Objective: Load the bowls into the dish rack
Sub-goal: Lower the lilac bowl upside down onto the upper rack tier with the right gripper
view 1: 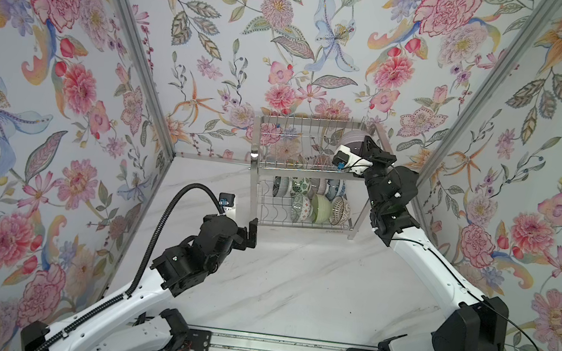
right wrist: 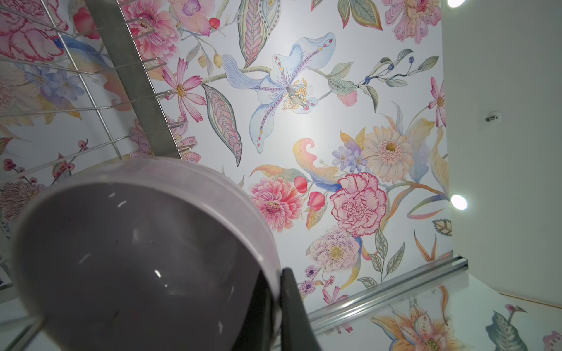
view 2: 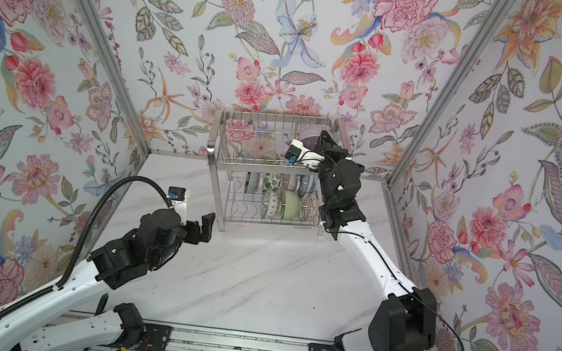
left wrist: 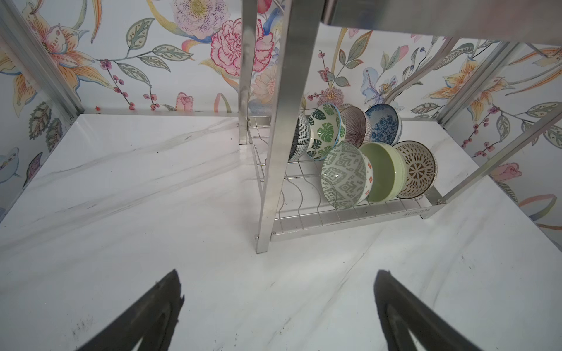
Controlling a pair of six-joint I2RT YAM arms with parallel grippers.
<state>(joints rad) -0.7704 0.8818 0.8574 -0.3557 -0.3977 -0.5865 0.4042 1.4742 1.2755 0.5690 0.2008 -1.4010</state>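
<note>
Placement looks like the step in hand: the right gripper (right wrist: 278,288) is clamped on the rim of the lilac bowl (view 1: 351,139), one finger inside the hollow and one outside, and holds it at the right end of the rack (view 1: 294,175), up at the upper tier. The bowl is tilted, hollow towards the wrist camera. Whether it already touches the wires I cannot tell.

To do this well, I would lower the bowl slowly until its lower edge settles between two upright wires, keeping it on edge so it leans rather than rolls. The jaws should part only once the wires carry the weight. The rim pinch is narrow and the glaze looks slick, so any twist could let the bowl slip. The finger inside the hollow then needs to draw straight back, clear of the rim.

The right arm rises steeply from its base, with the wrist bent over towards the tier's right end. The left arm lies low and stretched forward. The left gripper (view 1: 250,234) has its jaws wide apart and empty, just beside the rack's front left leg (left wrist: 267,182), above the table (view 1: 295,287).

Seven bowls (left wrist: 383,173) already stand on edge in two rows on the lower shelf.
</note>
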